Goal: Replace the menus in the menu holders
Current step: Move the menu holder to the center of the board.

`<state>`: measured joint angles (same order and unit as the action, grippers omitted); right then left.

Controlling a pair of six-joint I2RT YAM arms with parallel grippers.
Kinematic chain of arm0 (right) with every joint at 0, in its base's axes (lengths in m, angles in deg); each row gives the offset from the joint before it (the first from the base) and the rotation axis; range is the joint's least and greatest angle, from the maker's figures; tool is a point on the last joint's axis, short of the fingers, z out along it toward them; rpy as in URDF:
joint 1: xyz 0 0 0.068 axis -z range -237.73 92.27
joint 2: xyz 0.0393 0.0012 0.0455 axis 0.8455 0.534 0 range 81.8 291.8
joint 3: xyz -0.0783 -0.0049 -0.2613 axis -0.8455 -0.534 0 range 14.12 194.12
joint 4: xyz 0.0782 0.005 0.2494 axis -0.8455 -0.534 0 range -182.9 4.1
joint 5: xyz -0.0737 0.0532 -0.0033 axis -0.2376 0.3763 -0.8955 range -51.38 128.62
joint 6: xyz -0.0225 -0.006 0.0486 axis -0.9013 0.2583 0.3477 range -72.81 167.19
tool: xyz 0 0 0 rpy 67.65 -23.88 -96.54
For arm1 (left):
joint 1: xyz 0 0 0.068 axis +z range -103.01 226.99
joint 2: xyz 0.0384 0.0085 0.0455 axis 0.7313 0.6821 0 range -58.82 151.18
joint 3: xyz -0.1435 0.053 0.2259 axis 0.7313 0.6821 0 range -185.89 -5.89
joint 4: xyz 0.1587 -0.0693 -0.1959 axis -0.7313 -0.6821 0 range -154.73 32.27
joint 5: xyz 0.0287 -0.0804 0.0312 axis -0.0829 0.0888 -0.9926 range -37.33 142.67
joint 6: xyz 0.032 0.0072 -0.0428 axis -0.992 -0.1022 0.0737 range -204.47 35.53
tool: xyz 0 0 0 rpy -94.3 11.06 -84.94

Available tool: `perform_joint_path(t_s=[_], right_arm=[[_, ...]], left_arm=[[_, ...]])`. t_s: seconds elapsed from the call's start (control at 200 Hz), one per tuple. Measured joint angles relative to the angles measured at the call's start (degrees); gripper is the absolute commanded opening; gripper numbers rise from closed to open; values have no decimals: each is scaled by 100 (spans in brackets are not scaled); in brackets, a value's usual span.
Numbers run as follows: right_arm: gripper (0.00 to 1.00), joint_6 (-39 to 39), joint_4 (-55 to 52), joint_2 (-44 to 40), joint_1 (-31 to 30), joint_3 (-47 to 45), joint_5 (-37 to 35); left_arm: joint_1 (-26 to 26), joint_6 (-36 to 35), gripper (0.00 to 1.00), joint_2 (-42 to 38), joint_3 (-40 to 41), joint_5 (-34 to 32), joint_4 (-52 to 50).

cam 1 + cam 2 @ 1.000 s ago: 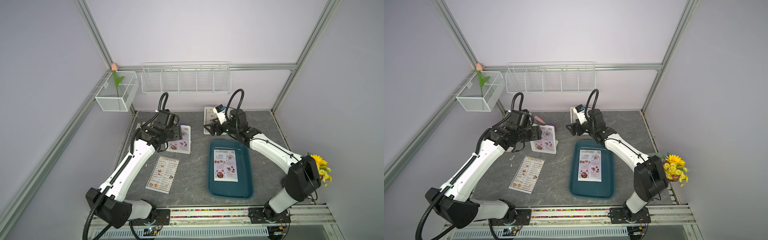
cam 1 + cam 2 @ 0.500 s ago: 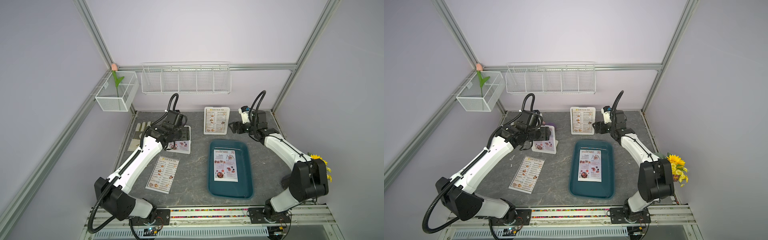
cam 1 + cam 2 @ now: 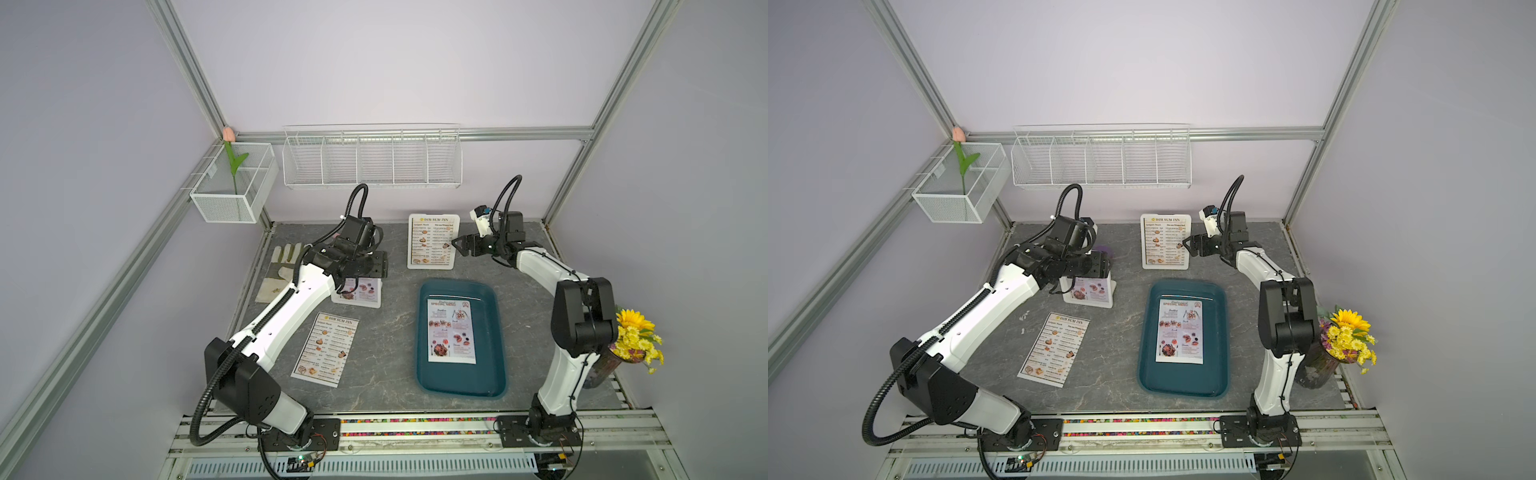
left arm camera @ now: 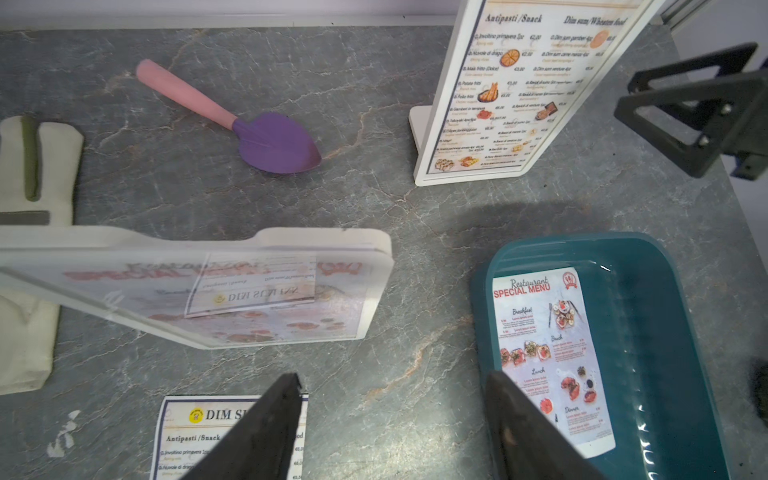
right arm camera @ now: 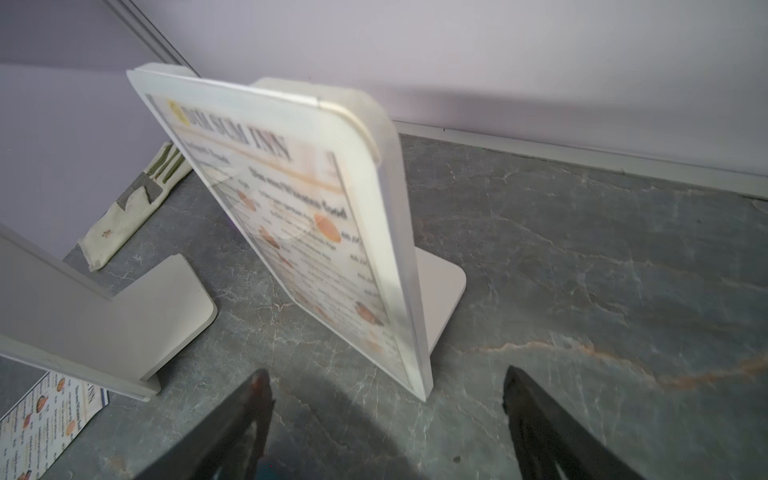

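left gripper (image 4: pixel 394 376) wide, empty, by SPECIAL MENU holder (image 4: pixel 380 266); right gripper (image 3: pixel 460 246) wide, empty, just beside upright DIM SUM INN holder (image 3: pixel 432 267) | risk: a careless right-arm swing may clip that holder, toppling it

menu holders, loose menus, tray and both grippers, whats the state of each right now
back menu holder: upright, DIM SUM INN menu inside
left menu holder: standing, SPECIAL MENU sheet inside
loose DIM SUM INN menu: flat on table
teal tray: holds other SPECIAL MENU sheet, flat
left gripper: open, empty
right gripper: open, empty
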<state>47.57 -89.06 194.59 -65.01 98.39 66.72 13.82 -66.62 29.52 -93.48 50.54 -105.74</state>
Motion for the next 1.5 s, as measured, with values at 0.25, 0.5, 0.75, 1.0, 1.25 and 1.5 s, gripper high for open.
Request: perform_joint_path(t_s=[0.25,0.5,0.75,1.0,1.25,1.5], right_arm=[[81,-66,378,824,9,503,584],[59,76,1115,859,9,256,1246],[41,387,1812,728,-11,-310,1526],[43,402,1937,179,-258,-717,1497],[47,385,1941,-118,-431,-776,1346],[26,389,1825,-116,-407,-647,1209]], left_arm=[[-22,-44,72,190,-651,92,-37],[-24,-68,73,192,-737,-4,-96],[-24,-87,73,192,-734,-125,-122],[-24,-105,73,190,-708,-212,-138],[-22,-105,73,151,-514,-297,-122],[-22,-103,73,70,-302,-398,-68]])
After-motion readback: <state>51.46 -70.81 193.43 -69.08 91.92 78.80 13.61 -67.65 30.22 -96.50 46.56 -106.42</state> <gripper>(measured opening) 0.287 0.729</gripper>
